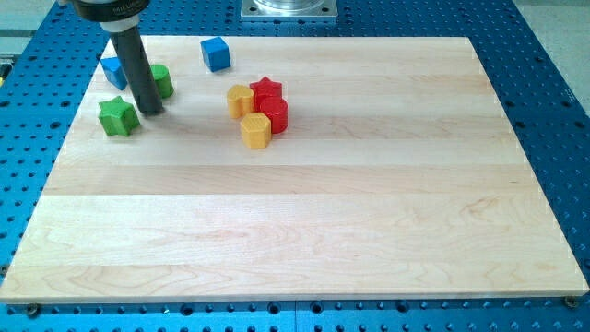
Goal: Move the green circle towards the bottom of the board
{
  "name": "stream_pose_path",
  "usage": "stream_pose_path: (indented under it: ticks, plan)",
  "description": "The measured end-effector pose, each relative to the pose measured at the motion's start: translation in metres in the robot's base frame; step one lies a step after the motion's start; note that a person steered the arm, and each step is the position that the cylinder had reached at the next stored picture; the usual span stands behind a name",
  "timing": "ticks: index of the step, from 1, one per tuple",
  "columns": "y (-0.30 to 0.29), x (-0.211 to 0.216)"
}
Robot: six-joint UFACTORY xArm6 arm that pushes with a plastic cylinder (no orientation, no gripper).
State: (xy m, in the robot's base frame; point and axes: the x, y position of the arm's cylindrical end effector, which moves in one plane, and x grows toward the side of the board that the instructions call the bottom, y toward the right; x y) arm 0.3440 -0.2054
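The green circle sits near the board's top left corner, partly hidden behind my dark rod. My tip rests on the board just below and left of it, touching or nearly touching it. A green star lies just left of the tip. A blue block sits behind the rod at the view's upper left.
A blue cube lies near the top edge. A cluster sits right of centre-left: a yellow block, a red star, a red block and a yellow block. The wooden board lies on a blue perforated table.
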Motion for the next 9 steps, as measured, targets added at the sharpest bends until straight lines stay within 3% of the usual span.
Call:
stream_pose_path:
  ticks: [1,3,4,7,8,9]
  plan:
    - [-0.035,-0.011]
    - [-0.019,-0.067]
    - [0.028,-0.035]
    - [0.091,0.109]
    - [0.084,0.144]
    - [0.032,0.142]
